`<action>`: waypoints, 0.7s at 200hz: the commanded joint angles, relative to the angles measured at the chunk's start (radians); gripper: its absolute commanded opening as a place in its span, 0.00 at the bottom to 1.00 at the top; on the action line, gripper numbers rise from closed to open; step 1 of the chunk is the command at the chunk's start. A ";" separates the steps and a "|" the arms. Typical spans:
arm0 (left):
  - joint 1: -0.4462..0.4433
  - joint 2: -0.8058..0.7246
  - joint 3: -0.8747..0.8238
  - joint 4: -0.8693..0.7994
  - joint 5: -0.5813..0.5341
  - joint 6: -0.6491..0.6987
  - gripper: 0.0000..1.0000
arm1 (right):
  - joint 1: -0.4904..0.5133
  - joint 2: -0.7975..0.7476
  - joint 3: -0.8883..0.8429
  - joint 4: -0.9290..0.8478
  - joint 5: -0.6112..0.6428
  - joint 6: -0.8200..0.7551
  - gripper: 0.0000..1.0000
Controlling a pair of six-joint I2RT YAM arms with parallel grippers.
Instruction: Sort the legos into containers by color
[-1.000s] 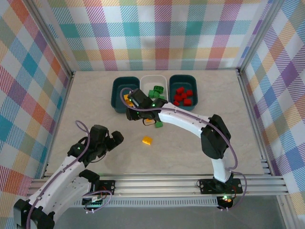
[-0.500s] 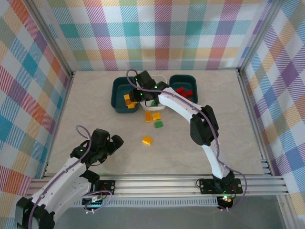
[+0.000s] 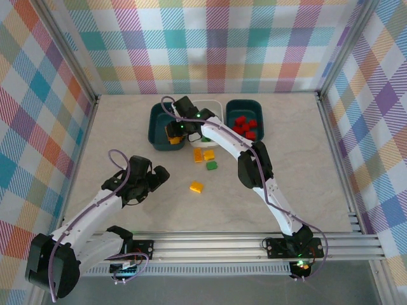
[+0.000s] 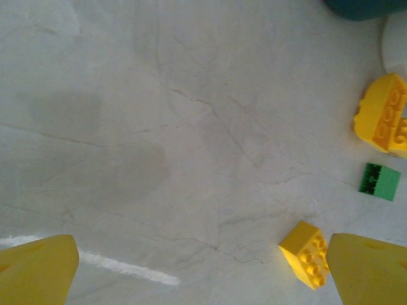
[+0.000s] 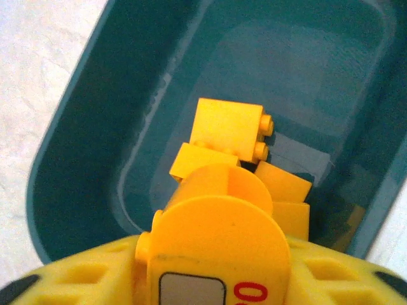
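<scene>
On the marble-patterned table (image 3: 305,184), the right gripper (image 3: 173,132) hung over the left dark teal tub (image 3: 156,124), where several yellow legos (image 5: 229,127) lay on its floor. Its yellow fingers (image 5: 216,248) sat about half open, and whether they pinched a brick could not be told. The left gripper (image 3: 158,178) hovered over bare table, jaws spread wide with nothing between them. The white tub (image 3: 213,103) stood between the two teal ones, partly hidden behind the right arm, and the right dark teal tub (image 3: 245,101) held red legos (image 3: 243,127). In front of the tubs lay loose pieces: a yellow pair (image 3: 203,154) touching, a green brick (image 3: 211,166) just beside them, and a single yellow brick (image 3: 196,187) nearest the left gripper.
</scene>
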 commanded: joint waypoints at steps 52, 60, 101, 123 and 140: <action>0.014 0.018 0.109 0.003 -0.027 0.113 1.00 | 0.019 -0.275 -0.284 0.182 0.023 -0.061 0.65; 0.016 0.024 0.116 -0.001 -0.050 0.120 1.00 | 0.020 -0.335 -0.369 0.213 0.028 -0.057 0.65; 0.157 0.097 0.095 0.092 0.027 0.084 1.00 | 0.023 -0.639 -0.874 0.302 0.014 -0.101 0.63; 0.284 0.247 0.078 0.215 0.245 0.037 1.00 | 0.072 -0.702 -1.010 0.226 -0.011 -0.219 0.67; 0.318 0.378 0.114 0.268 0.334 0.043 1.00 | 0.142 -0.706 -1.067 0.188 0.025 -0.293 0.71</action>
